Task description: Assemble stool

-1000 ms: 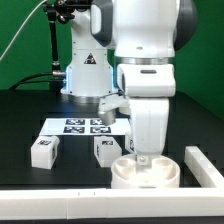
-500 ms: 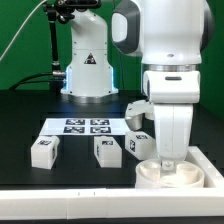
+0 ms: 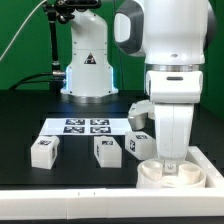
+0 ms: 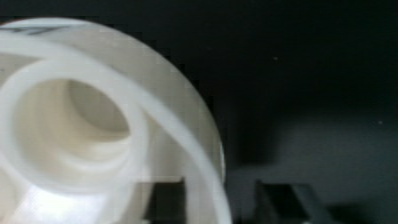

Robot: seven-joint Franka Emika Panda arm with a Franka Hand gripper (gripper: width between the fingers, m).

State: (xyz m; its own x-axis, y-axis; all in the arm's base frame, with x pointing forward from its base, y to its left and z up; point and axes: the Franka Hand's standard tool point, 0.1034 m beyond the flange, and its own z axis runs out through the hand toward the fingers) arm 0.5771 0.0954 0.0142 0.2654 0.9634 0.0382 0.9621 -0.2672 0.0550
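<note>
Arm over the table (image 3: 25, 110), at the exterior view's right, wrist pointing straight down. My gripper (image 3: 172, 160) is lowered onto the seat (image 3: 200, 178), with the fingers (image 4: 276, 203) set one on each side of the seat's wall, one inside the ring and one outside. In the wrist view a thin dark strip shows between the wall and the outer finger, so I cannot tell whether the jaws are pressing the wall or only set around it. They stand narrow, not much wider than the wall. The seat lies flat on the table, open side up, in the corner made by the front rail (image 3: 60, 205) and the side rail (image 3: 213, 160). It is just beside both; I cannot tell if it touches them. The three legs lie loose in a row on the dark surface. The outer leg (image 3: 42, 150) is toward the exterior view's left, the middle leg (image 3: 105, 150) is well apart from it, and the near leg (image 3: 138, 143) is just beside the seat, partly hidden by my wrist. The marker board (image 3: 88, 126) lies flat behind the row of legs.
</note>
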